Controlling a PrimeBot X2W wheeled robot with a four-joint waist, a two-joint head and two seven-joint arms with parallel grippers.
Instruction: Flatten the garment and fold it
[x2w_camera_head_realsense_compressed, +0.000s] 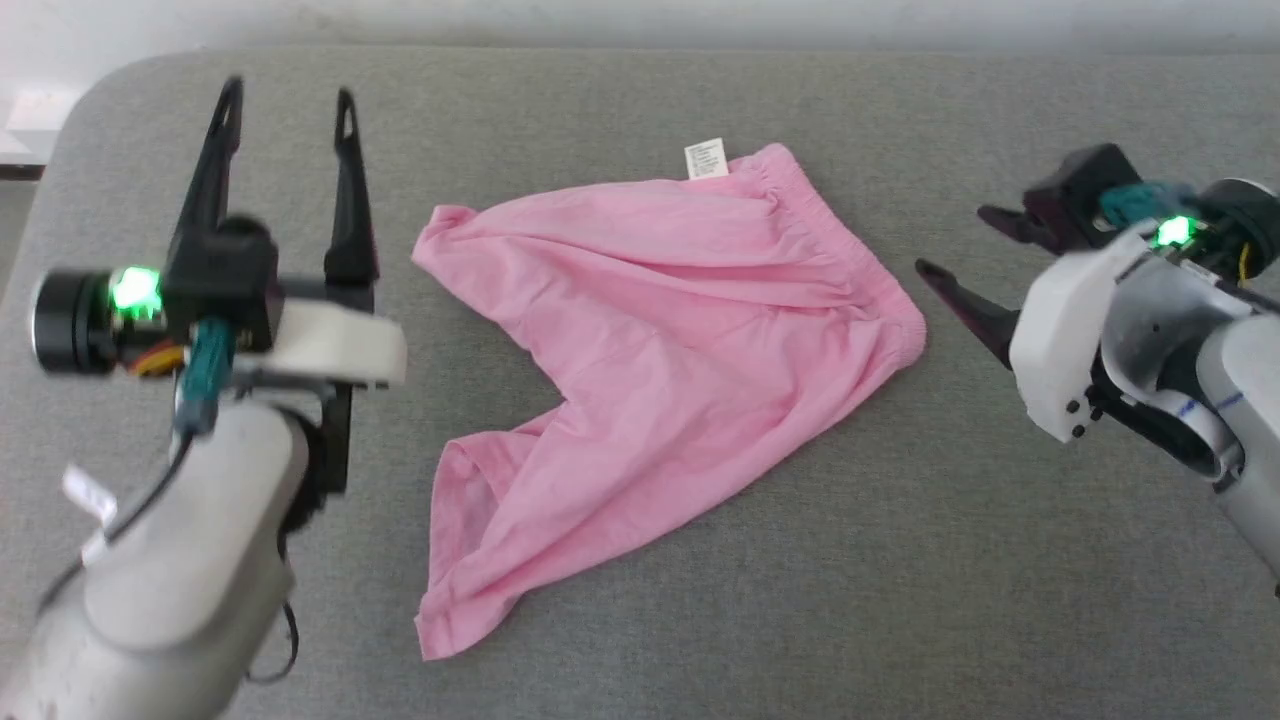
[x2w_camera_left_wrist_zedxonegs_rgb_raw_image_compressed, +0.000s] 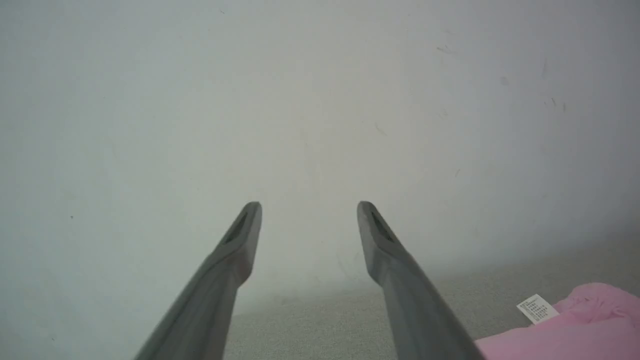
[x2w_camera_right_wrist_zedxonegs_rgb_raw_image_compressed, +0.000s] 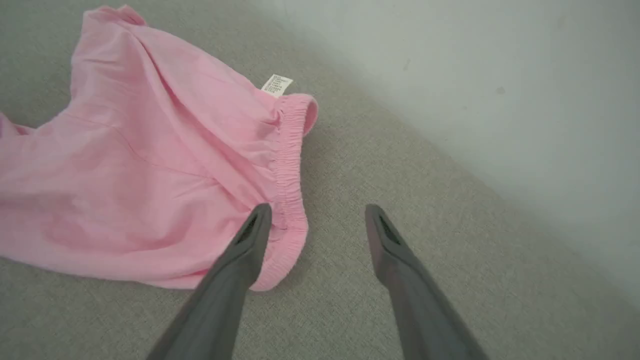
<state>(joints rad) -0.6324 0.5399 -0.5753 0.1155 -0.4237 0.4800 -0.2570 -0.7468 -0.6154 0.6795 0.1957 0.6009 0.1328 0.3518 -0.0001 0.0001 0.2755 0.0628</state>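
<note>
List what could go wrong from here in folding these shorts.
The shorts lie creased, the near leg bunched: folding now would likely trap wrinkles. The open right gripper beside the waistband might pinch only one layer. The open left gripper is off the cloth; a one-sided pull could drag it.

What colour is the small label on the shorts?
White, with fine dark print. The label shows best in the right wrist view.

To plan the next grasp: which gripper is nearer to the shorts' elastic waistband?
Right. The right gripper is just beside the waistband. The left gripper is across the shorts, beyond a leg opening.
</note>
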